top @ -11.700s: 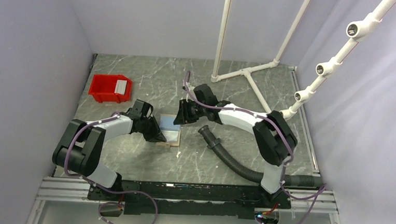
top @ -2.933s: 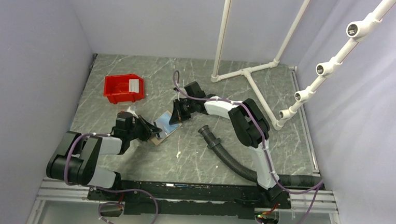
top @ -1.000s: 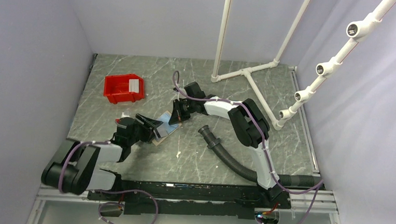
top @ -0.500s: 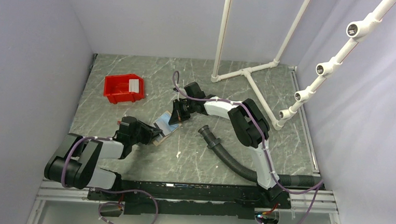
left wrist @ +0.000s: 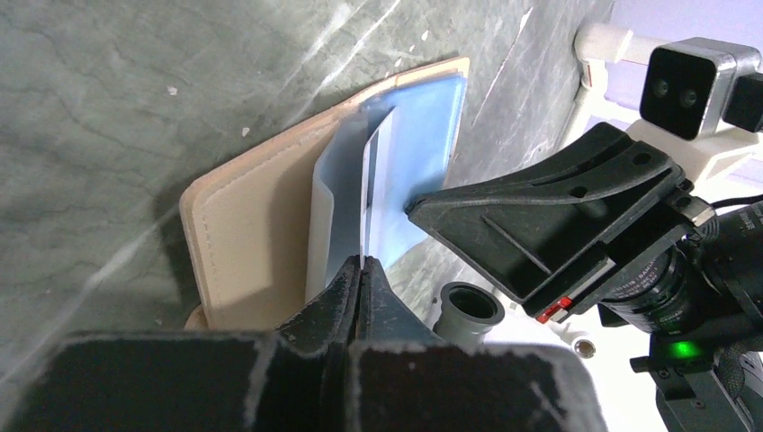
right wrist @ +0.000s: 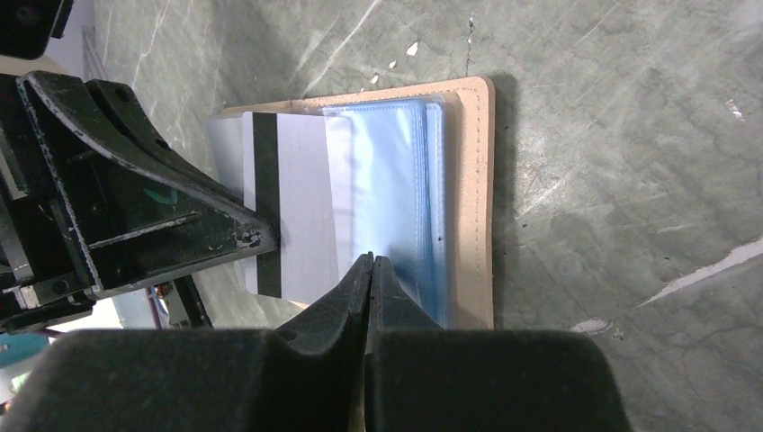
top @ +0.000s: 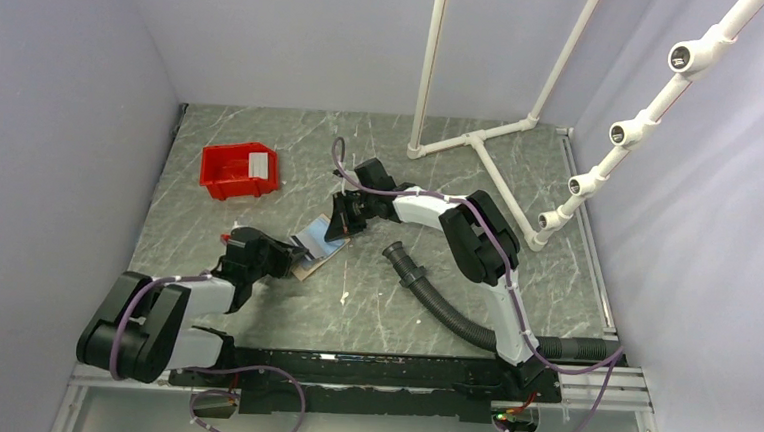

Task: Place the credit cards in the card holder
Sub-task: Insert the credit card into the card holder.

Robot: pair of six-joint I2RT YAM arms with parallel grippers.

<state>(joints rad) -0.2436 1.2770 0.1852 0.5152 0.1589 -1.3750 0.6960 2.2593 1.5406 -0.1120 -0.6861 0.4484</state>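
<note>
On my overhead feed the flat tan stitched card holder [top: 303, 268] lies open on the grey marbled tabletop [top: 262, 139], with its stack of clear blue plastic sleeves [right wrist: 400, 180] facing up. I place everything else from that holder.

The left gripper [left wrist: 362, 266] comes at the holder from its near-left side, low and almost flat to the surface. Its fingers are pressed together on the outer edge of a thin whitish-grey card [right wrist: 306, 198] with a black magnetic stripe. That card lies across the holder. Its inner end looks slid under the top sleeve, and its striped end sticks out of the sleeve toward the left gripper.

The right gripper [right wrist: 369, 263] reaches in from the holder's opposite, far-right side. Its fingers are closed against each other, with the tips down on the sleeves just beside the card's inner end. I cannot tell whether a leaf of sleeve is caught between them. The two grippers face each other across the holder, near but not touching.

Well apart from the holder, to its far left, sits a red plastic bin [top: 228, 172] with a pale flat piece [top: 258, 163] leaning inside it. Near the holder's right side is the open end of a black corrugated hose [top: 443, 305], which runs off toward the near right. Well beyond the holder, on its far-right side, a white pipe frame [top: 482, 147] stands on the tabletop.
</note>
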